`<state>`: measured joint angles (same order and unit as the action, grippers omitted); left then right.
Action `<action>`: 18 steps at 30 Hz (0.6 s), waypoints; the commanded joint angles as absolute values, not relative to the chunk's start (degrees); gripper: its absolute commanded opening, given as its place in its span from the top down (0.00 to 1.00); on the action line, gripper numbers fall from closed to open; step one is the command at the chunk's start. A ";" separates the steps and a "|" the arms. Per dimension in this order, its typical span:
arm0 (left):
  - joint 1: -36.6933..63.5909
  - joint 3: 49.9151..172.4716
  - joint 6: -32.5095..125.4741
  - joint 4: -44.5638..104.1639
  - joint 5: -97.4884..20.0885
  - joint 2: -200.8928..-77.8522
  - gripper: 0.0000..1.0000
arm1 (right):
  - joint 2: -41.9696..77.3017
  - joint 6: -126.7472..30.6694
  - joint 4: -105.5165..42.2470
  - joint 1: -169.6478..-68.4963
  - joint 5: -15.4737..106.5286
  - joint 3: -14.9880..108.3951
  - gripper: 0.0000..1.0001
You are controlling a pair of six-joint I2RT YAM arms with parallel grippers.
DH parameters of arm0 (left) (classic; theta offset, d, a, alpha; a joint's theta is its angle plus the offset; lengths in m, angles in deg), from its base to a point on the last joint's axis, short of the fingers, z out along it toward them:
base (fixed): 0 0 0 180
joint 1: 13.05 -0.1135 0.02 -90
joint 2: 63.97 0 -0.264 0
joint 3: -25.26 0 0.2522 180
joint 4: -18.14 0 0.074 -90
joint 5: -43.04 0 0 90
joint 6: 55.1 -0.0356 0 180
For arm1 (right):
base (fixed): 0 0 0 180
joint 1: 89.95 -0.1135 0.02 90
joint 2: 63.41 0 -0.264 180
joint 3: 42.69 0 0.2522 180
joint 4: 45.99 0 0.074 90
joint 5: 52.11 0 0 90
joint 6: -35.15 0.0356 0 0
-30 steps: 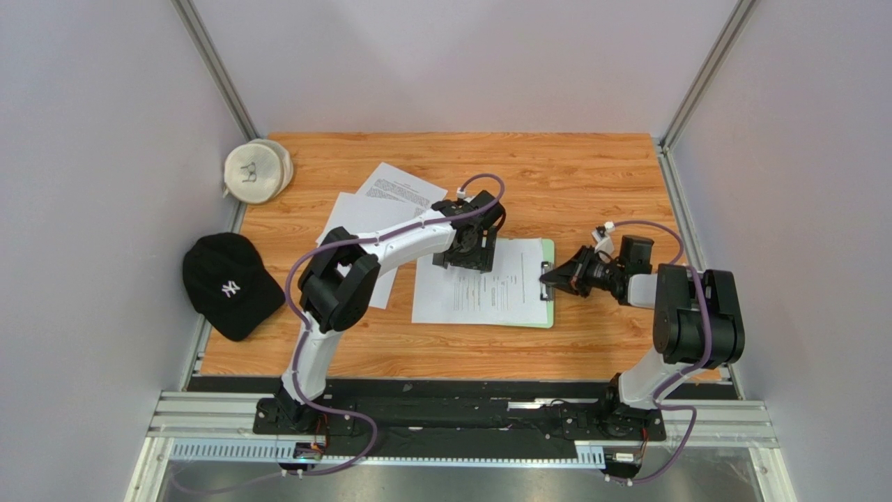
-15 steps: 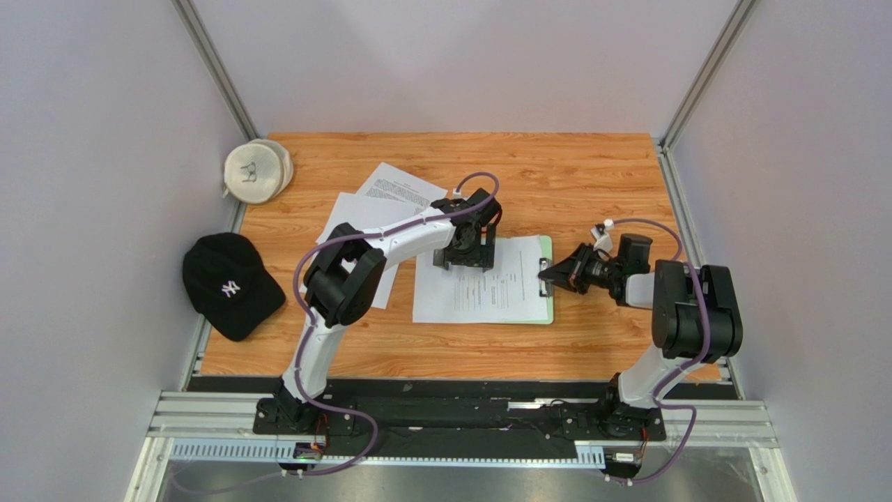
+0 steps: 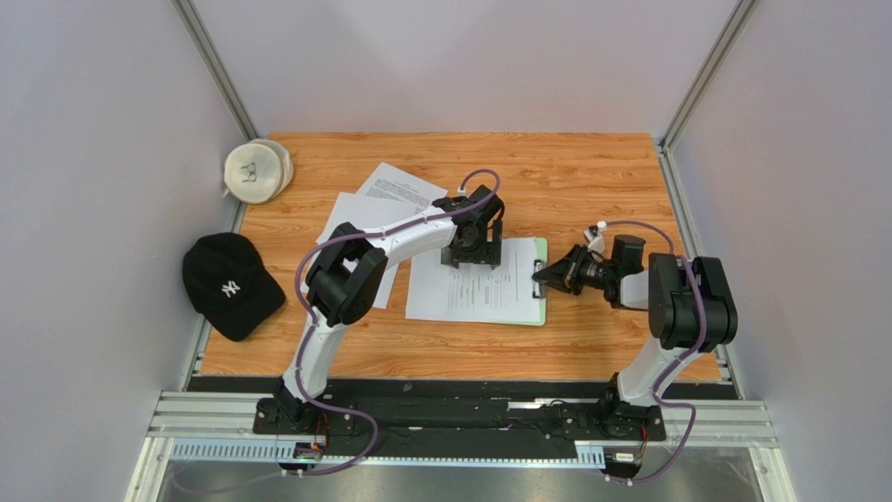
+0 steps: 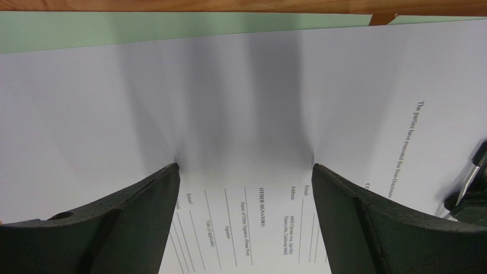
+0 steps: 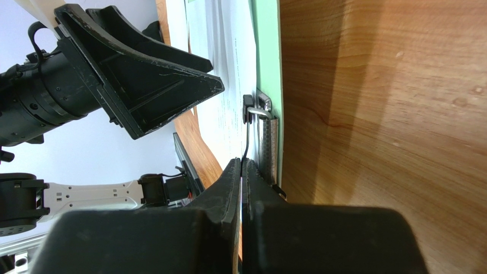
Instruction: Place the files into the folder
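Observation:
The pale green folder [image 3: 540, 274] lies mid-table with one printed sheet of the files [image 3: 471, 298] on it. My left gripper [image 3: 471, 249] stands open over that sheet's far part; in the left wrist view both fingertips [image 4: 166, 182] rest on the paper [image 4: 246, 103], with a strip of green folder [image 4: 114, 31] beyond. My right gripper [image 3: 544, 275] is shut on the thin wire lever of the folder's metal clip [image 5: 264, 123] at the right short edge, seen between its jaws [image 5: 241, 162]. Two more files [image 3: 389, 194] lie at the far left, partly under the left arm.
A black cap [image 3: 228, 284] lies at the table's left edge and a round white pouch [image 3: 257, 169] sits in the far left corner. Grey walls close in the table on three sides. A metal rail [image 3: 461, 418] carries both arm bases at the near edge.
The folder with its sheet has slid slightly left, along with my right gripper on the clip. My left gripper has opened a little wider and shifted slightly to the right.

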<state>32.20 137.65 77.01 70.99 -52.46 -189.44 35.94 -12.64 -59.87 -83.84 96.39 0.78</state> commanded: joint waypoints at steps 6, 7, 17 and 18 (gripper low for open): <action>33.62 136.67 79.46 65.13 -42.66 -194.57 0.07 | 37.48 -6.53 -71.41 -85.90 103.27 1.04 1.00; 33.62 136.06 79.55 64.69 -42.22 -194.48 0.07 | 38.44 -4.43 -72.56 -85.90 103.54 0.87 1.00; 33.97 135.35 78.32 61.70 -40.19 -192.64 0.09 | 32.93 -25.64 -39.23 -86.08 93.36 7.36 1.00; 33.97 135.44 78.06 61.70 -39.93 -192.55 0.09 | 32.22 -26.72 -36.56 -86.16 90.30 8.06 1.00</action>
